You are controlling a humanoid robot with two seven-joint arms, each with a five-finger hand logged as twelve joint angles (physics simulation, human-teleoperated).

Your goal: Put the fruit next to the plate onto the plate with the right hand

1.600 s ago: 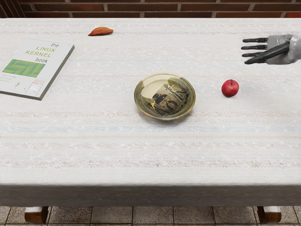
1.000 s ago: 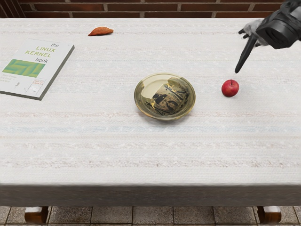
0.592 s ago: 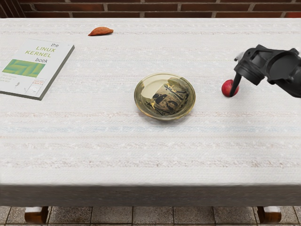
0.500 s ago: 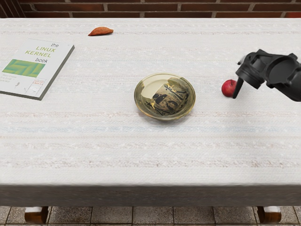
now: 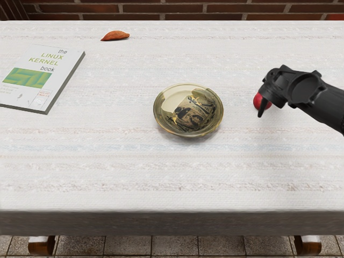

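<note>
The red apple (image 5: 256, 100) lies on the bench (image 5: 161, 172), a little to the right of the plate (image 5: 157, 110), and is mostly covered by the right hand (image 5: 277, 88). Whether the fingers are clamped on it cannot be told. A firm wrap around the fruit should be secured before lifting. It should then be carried left and lowered gently, so that rolling is avoided.

The red apple (image 5: 256, 100), mostly hidden, sits right of centre. The glossy golden plate (image 5: 161, 103) lies flat at mid-frame, apart from it.
</note>
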